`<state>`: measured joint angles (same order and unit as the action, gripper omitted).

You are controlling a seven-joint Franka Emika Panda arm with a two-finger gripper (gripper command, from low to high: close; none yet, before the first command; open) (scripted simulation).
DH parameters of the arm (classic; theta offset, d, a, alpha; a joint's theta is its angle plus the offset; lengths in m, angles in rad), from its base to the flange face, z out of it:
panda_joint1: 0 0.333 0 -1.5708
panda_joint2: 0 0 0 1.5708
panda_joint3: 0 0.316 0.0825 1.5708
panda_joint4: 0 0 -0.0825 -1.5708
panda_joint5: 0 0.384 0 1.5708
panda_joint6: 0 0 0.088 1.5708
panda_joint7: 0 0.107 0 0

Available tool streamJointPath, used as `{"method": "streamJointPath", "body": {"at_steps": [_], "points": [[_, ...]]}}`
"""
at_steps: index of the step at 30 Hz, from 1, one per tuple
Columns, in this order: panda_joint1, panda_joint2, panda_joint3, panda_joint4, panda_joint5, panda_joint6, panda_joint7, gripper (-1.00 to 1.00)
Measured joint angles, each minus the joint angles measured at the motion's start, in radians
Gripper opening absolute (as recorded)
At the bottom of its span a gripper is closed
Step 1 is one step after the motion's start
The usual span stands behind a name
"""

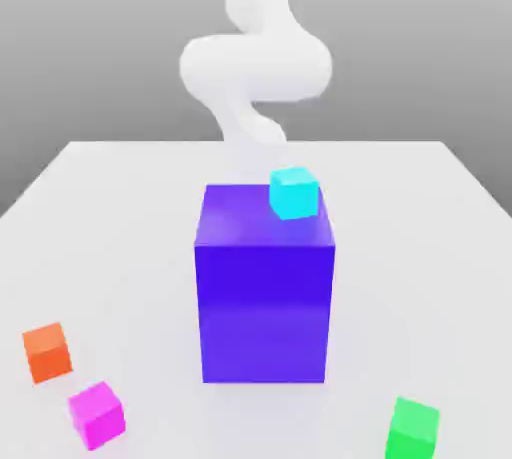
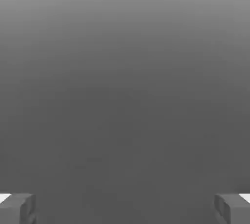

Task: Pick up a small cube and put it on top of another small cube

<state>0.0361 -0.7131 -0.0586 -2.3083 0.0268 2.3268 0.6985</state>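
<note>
Pale grey tabletop (image 1: 120, 207) runs back to a plain grey backdrop, smooth and matte. At its middle stands a big glossy purple block (image 1: 265, 307), with a small cyan cube (image 1: 294, 193) resting on its top near the far corner toward the exterior view's right. 3 more small cubes sit on the table nearer the camera: orange (image 1: 47, 351), magenta (image 1: 97, 414), green (image 1: 413, 428). Behind the block rises the white arm (image 1: 255, 62), so every cube lies camera-ward of it. In the hand view the gripper (image 2: 125, 207) stands wide and empty, facing blank grey.
</note>
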Motion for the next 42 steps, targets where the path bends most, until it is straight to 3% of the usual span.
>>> {"method": "streamJointPath", "body": {"at_steps": [11,18,24,30,35,36,42], "points": [[0.148,0.383,-0.261,-0.037,0.150,0.119,-0.475,0.00],[0.171,0.631,-0.361,-0.059,0.277,0.190,-0.797,0.00],[0.115,0.832,-0.368,-0.080,0.340,0.258,-1.040,0.00],[0.053,1.001,-0.379,-0.109,0.297,0.347,-1.208,0.00],[-0.042,1.163,-0.275,-0.077,0.391,0.461,-1.312,0.00],[-0.060,1.190,-0.252,-0.070,0.412,0.481,-1.328,-1.00],[-0.069,1.201,-0.241,-0.067,0.418,0.488,-1.336,-1.00]]}}
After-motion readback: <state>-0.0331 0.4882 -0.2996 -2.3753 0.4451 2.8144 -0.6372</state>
